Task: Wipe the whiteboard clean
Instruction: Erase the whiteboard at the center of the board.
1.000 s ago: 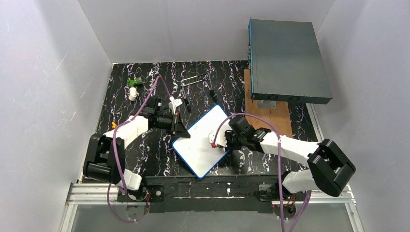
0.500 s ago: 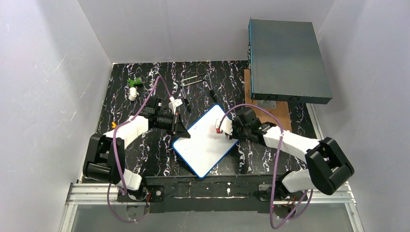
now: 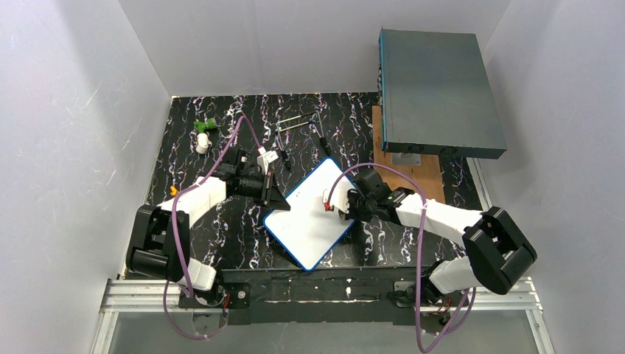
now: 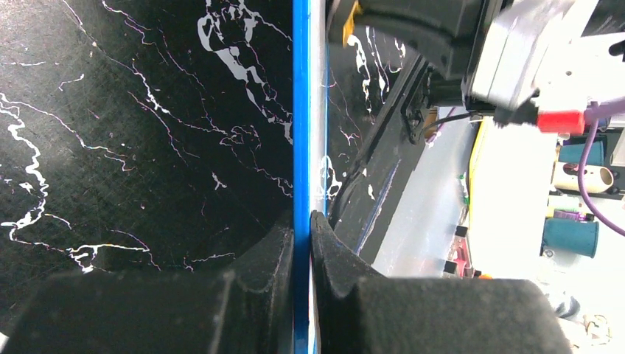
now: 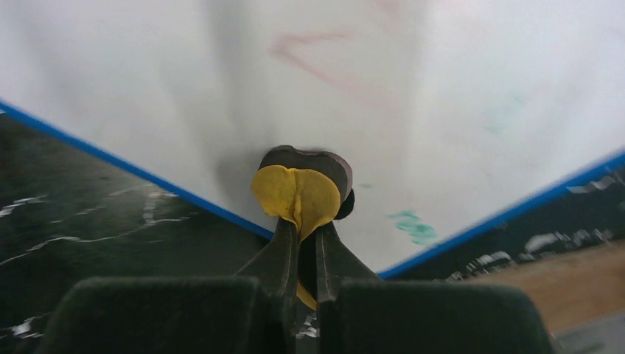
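Blue-framed whiteboard [image 3: 304,225] is held up turned diagonally; faint red and green smudges.

The whiteboard [image 3: 309,221] is finished in smooth, glossy white and framed in blue plastic. The table top [image 4: 147,110] is covered in black, white-veined marbled sheet, finely textured. At upper right, a matt grey-teal box [image 3: 438,88] is seen above a bare wood board [image 3: 427,177].

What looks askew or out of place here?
Nothing spilled or damaged. The whiteboard is held diagonal above the table, its blue rim pinched by the left claw; a faint red smear and a green smear mark it.
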You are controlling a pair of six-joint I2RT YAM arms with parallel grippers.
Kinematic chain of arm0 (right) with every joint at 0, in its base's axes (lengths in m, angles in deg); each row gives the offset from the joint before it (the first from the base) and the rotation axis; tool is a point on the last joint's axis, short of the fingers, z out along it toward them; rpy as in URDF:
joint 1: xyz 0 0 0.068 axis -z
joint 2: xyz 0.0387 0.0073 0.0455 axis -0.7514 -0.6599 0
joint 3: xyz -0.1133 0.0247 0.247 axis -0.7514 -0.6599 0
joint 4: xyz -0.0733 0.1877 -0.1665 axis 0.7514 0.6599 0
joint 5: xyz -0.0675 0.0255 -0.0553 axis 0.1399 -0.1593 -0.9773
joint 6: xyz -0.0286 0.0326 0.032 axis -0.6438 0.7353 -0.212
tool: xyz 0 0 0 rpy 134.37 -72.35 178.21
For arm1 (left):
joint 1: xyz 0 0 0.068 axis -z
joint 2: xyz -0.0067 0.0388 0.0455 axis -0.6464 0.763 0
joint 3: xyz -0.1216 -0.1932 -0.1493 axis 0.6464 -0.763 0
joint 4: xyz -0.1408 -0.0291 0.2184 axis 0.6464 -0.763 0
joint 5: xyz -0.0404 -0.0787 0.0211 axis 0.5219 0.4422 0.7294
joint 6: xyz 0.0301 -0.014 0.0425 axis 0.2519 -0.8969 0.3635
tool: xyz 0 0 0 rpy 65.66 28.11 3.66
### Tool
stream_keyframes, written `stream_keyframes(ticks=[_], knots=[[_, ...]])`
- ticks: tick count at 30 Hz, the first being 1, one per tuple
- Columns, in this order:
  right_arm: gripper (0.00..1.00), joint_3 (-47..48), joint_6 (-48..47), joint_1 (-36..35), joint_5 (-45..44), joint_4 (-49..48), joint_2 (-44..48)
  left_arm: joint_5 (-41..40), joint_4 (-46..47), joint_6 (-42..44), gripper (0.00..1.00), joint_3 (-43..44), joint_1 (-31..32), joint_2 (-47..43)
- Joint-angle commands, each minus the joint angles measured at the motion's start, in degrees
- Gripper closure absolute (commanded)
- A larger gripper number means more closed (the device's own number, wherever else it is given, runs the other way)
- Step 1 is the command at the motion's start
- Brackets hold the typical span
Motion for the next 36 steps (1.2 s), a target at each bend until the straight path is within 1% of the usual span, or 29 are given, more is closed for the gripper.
stream_keyframes(ticks=[1, 4, 8, 10, 12, 15, 16, 18, 19, 21, 24, 26, 29, 32, 36], knots=[[0.99, 1.7, 2.5, 3.7, -11.5, -7.2, 0.5, -1.4, -1.9, 2.8, 1.0, 0.7, 0.8, -1.6], [0.99, 1.6, 2.9, 5.1, -14.1, -7.4, 0.3, -1.3, -1.8, 2.8, 1.0, 0.7, 0.8, -1.4], [0.99, 1.2, 1.4, 5.4, -13.7, -5.7, -1.2, -1.3, -1.8, 2.9, 1.0, 0.7, 0.8, -1.6], [0.99, 0.9, 0.9, 5.1, -9.9, -3.9, -1.4, -1.3, -1.8, 2.8, 1.0, 0.7, 0.7, -1.7], [0.99, 1.0, 0.4, 3.7, -4.4, -1.6, -0.4, -1.3, -1.9, 2.9, 1.0, 0.7, 0.8, -1.7], [0.99, 2.6, 2.3, 1.1, 3.2, 1.4, 0.8, -1.2, -1.8, 2.8, 1.0, 0.8, 0.8, -1.5], [0.99, 4.1, 3.4, 0.7, 5.1, 1.9, 0.7, -1.2, -1.8, 2.8, 1.0, 0.9, 0.9, -1.4], [0.99, 5.8, 5.3, 0.7, 6.1, 1.7, 0.6, -1.3, -1.8, 2.8, 1.0, 0.8, 0.9, -1.5], [0.99, 6.2, 6.3, 0.6, 5.5, 1.0, 0.6, -1.3, -1.8, 2.8, 1.0, 0.7, 0.9, -1.5], [0.99, 6.5, 8.0, 0.9, -0.2, -1.3, 0.2, -1.3, -1.8, 2.9, 1.0, 0.7, 0.9, -1.6], [0.99, 5.8, 9.1, 3.1, -7.9, -4.9, -0.3, -1.4, -1.9, 3.0, 1.0, 0.7, 0.9, -1.5], [0.99, 4.9, 7.7, 4.5, -12.4, -6.2, -0.4, -1.4, -1.9, 3.0, 1.0, 0.7, 0.8, -1.5], [0.99, 3.4, 4.5, 6.4, -15.6, -6.0, -1.0, -1.6, -2.1, 3.2, 1.0, 0.7, 0.8, -1.4], [0.99, 2.2, 1.4, 7.1, -16.0, -3.7, -1.9, -1.7, -2.3, 3.4, 1.0, 0.7, 0.8, -1.6], [0.99, 1.5, -0.8, 7.0, -10.6, 1.6, -1.6, -1.7, -2.3, 3.4, 1.0, 0.7, 0.8, -1.8]])
